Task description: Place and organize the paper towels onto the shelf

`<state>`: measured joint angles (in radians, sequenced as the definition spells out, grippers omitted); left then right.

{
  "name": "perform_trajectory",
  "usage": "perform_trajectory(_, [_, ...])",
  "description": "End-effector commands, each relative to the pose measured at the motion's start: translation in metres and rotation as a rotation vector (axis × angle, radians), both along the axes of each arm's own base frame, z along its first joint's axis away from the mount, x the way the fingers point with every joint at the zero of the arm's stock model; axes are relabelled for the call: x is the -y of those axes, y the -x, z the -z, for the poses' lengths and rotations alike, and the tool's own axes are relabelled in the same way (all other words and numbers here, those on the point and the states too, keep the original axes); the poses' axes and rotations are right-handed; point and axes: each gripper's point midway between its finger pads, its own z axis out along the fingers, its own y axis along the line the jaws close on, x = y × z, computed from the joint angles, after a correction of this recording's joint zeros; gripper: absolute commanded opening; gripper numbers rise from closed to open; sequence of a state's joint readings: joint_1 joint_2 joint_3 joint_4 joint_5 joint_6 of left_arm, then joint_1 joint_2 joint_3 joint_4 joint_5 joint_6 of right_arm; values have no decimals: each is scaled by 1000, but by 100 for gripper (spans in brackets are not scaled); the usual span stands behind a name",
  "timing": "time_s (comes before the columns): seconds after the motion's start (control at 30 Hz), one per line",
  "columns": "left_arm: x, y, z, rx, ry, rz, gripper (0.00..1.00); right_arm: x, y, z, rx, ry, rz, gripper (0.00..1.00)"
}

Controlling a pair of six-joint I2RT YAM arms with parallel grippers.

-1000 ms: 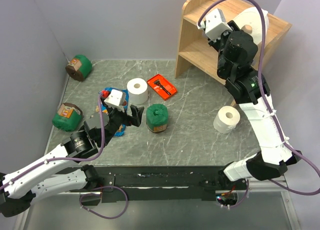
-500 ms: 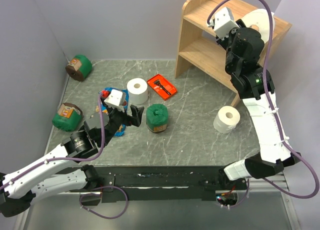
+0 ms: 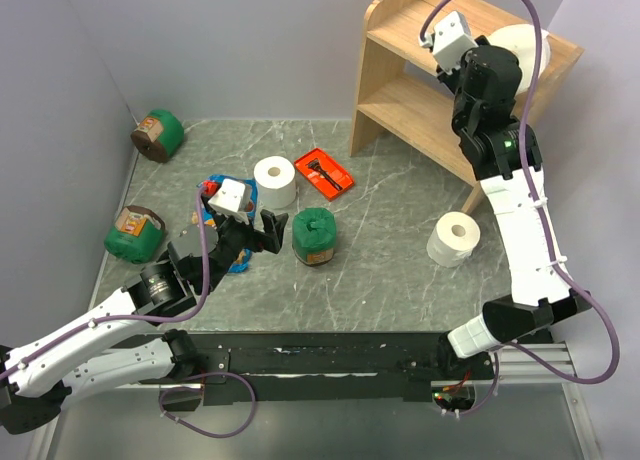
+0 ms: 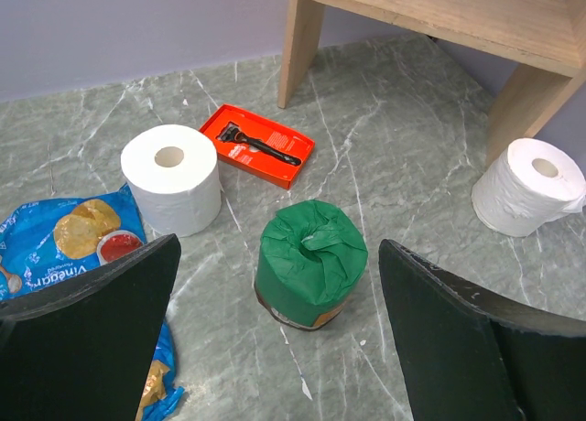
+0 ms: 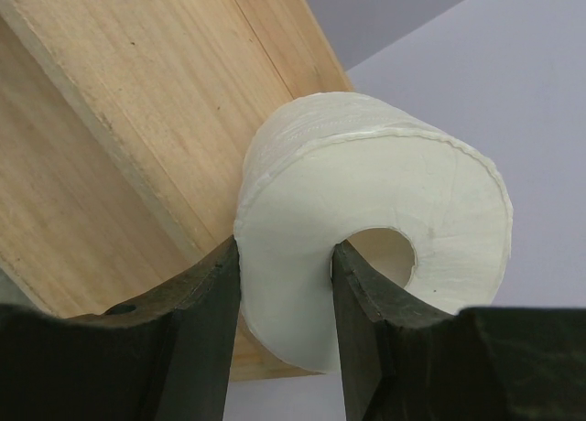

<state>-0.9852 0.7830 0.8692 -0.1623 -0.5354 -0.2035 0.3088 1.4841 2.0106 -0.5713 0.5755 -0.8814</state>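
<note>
At 1 o'clock, a paper towel roll (image 5: pixel 366 165) is pinched by the right end effector (image 5: pixel 286 293) over the shelf (image 3: pixel 400 105). The left end effector (image 3: pixel 268 228) is spread wide; a second roll (image 3: pixel 274 180) and a third roll (image 3: pixel 455 238) are seen on the worktop (image 3: pixel 380 270).

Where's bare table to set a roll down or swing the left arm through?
Open: table between the middle green canister and the right-hand roll, and the strip nearer than both. Crowded: chip bag, left roll, razor tray around the left gripper.
</note>
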Motion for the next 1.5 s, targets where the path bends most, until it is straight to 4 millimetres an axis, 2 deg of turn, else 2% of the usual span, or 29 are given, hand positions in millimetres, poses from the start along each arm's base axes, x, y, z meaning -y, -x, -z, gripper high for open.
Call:
perform_trajectory(0.0, [1, 1, -16, 35, 33, 14, 96, 14, 8, -41, 152, -60, 28, 48])
perform_trajectory(0.17, [1, 2, -17, 37, 38, 14, 96, 26, 7, -41, 162, -57, 70, 55])
perform_trajectory(0.33, [0, 2, -17, 37, 36, 12, 96, 31, 12, -54, 205, -81, 77, 61])
perform_trajectory(0.67, [-1, 1, -16, 37, 34, 5, 96, 33, 20, -59, 221, -96, 72, 65])
perform_trajectory(0.93, [-1, 1, -17, 37, 35, 3, 96, 32, 36, -59, 226, -167, 54, 67])
perform_trajectory(1.0, [-1, 1, -16, 36, 34, 6, 96, 27, 43, -50, 190, -194, 39, 67])
perform_trajectory(1.07, [-1, 1, -17, 37, 35, 6, 96, 15, 46, -29, 131, -250, 11, 67])
perform_trajectory(1.1, [-1, 1, -18, 38, 35, 6, 96, 12, 54, -27, 141, -304, 4, 67])
perform_trajectory(1.17, [-2, 2, -17, 38, 36, 5, 96, 3, 58, -3, 87, -336, -4, 68])
perform_trajectory(1.2, [-2, 2, -19, 40, 40, 3, 96, -5, 72, -2, 102, -388, -32, 67])
perform_trajectory(1.23, [-3, 2, -18, 40, 37, 2, 96, -13, 72, 18, 60, -395, -39, 67])
perform_trajectory(1.27, [-3, 2, -18, 39, 39, 2, 96, -15, 86, 18, 75, -424, -56, 68])
perform_trajectory(1.3, [-3, 1, -18, 40, 37, 0, 96, -32, 88, 40, 28, -455, -93, 67])
perform_trajectory(1.37, [-3, 2, -19, 40, 40, 0, 96, -48, 101, 55, -8, -521, -167, 68])
perform_trajectory(1.4, [-2, 2, -19, 40, 40, 5, 96, -62, 104, 83, -81, -566, -187, 67])
perform_trajectory(1.47, [-2, 3, -20, 42, 43, 9, 96, -77, 112, 108, -147, -645, -236, 67])
